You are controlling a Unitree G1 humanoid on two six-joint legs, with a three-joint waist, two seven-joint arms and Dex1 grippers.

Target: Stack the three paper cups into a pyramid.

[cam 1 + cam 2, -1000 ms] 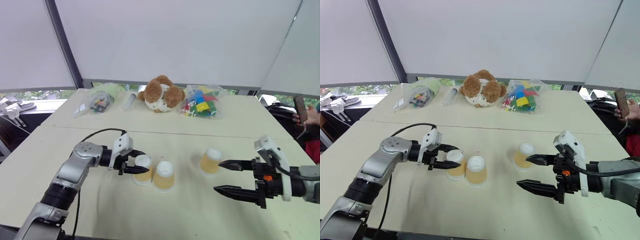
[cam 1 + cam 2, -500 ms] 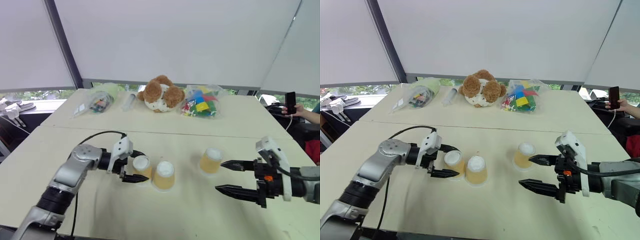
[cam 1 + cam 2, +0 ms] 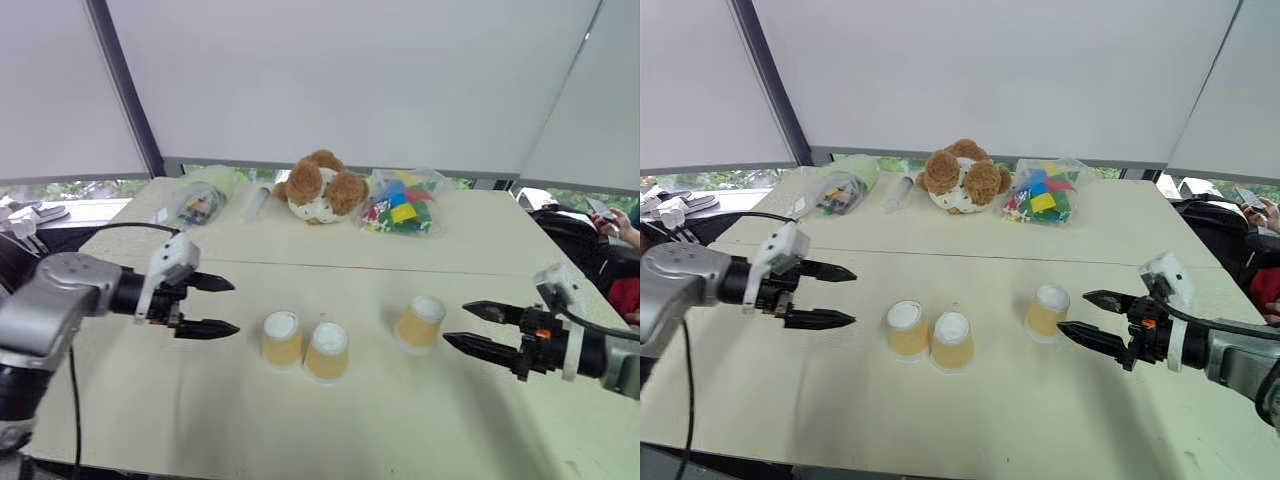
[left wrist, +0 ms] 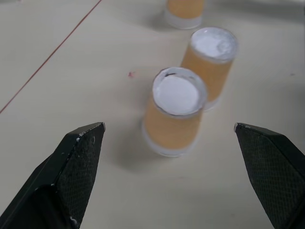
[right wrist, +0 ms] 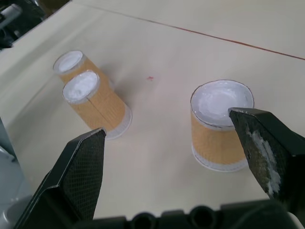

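Note:
Three paper cups stand upside down on the table, white bases up. Two of them, the left cup (image 3: 282, 338) and the middle cup (image 3: 327, 350), stand side by side and nearly touch. The third cup (image 3: 421, 321) is apart to the right. My left gripper (image 3: 228, 306) hovers open to the left of the pair, pointing at it, with a clear gap to the left cup (image 4: 174, 112). On the other side my right gripper (image 3: 458, 324) is open just right of the third cup (image 5: 220, 126), its fingers (image 5: 81, 167) empty.
At the table's far side lie a teddy bear (image 3: 320, 188), a bag of coloured blocks (image 3: 405, 212) and a plastic bag (image 3: 195, 205). A red seam line (image 3: 330, 267) crosses the table behind the cups. A person's hand with a phone (image 3: 612, 214) shows at the far right.
My left gripper opened, let go of the left cup and drew back to the left and upward. My right gripper shifted a little to the right, still open.

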